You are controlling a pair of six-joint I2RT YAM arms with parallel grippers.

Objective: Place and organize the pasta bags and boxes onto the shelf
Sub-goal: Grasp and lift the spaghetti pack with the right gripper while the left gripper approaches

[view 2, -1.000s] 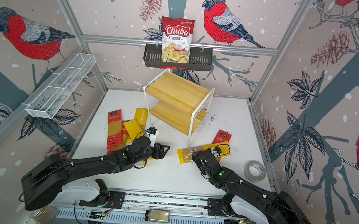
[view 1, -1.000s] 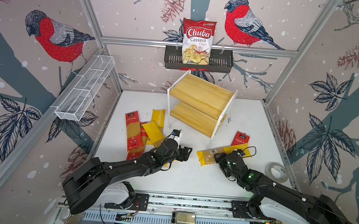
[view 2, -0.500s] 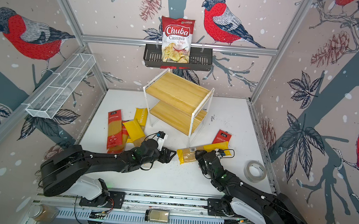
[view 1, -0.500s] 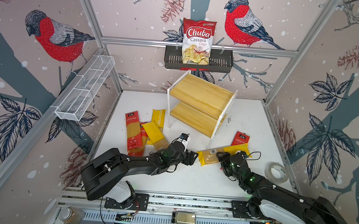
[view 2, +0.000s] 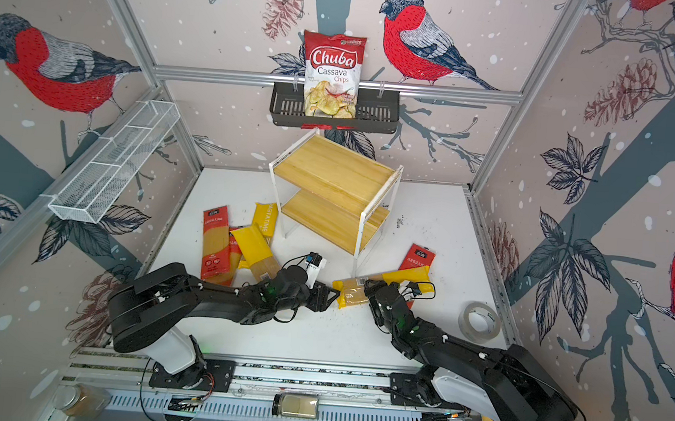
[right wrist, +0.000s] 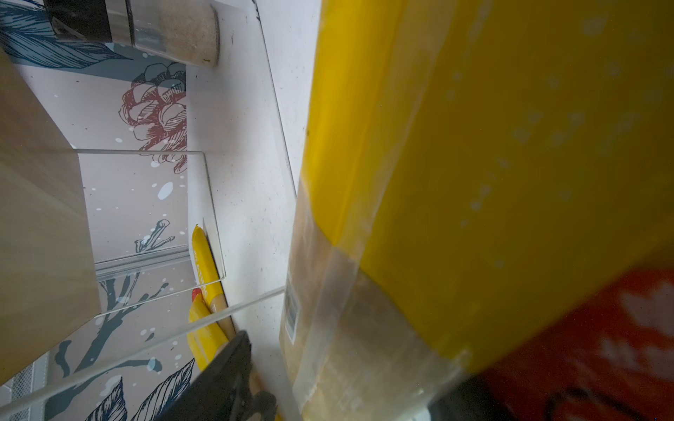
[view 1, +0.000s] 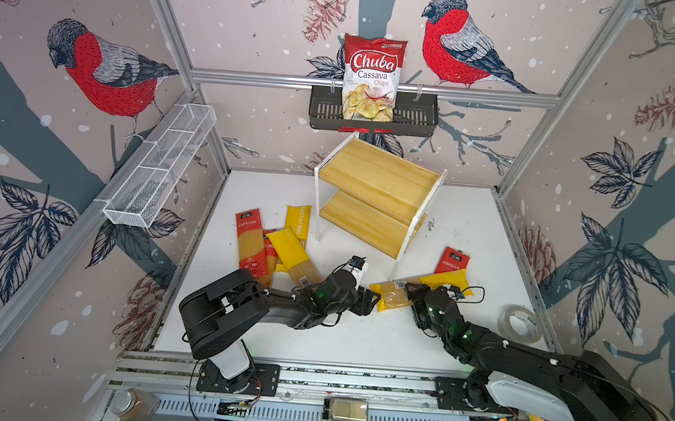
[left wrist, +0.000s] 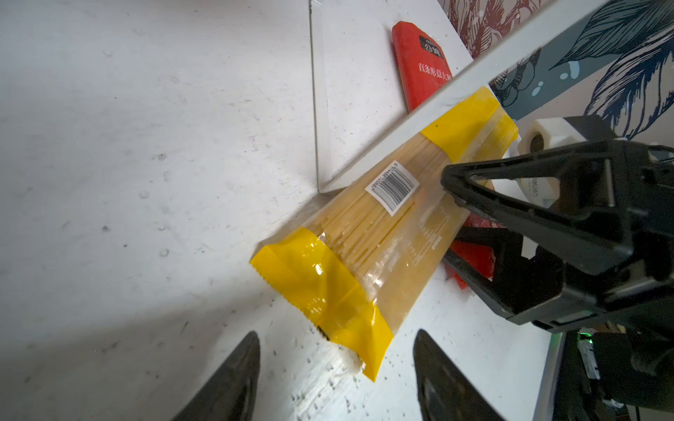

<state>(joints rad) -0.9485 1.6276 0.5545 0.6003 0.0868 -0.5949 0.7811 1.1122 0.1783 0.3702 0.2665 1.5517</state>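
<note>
**Left tool** (left wrist: 337,339): jaws wide apart, empty, flanking the bag's left end without touching it.
**Right tool** (left wrist: 450,218): jaws wide, astride the bag; whether they grip it cannot be told.
**Item:** yellow spaghetti bag (left wrist: 364,255), clear window, barcode up. Lies on the worktop (view 1: 358,338) just near of the shelf (view 1: 376,181), right end across a red pack (left wrist: 419,65).
**Handling, judged:** light, slick film, brittle strands. Take it across the middle and keep it level.

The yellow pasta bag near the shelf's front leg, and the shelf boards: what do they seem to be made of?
The yellow pasta bag: probably thin glossy plastic film; highlights, wrinkles, a clear window showing the spaghetti. The shelf boards: light wood or bamboo, matte, visible grain lines.
</note>
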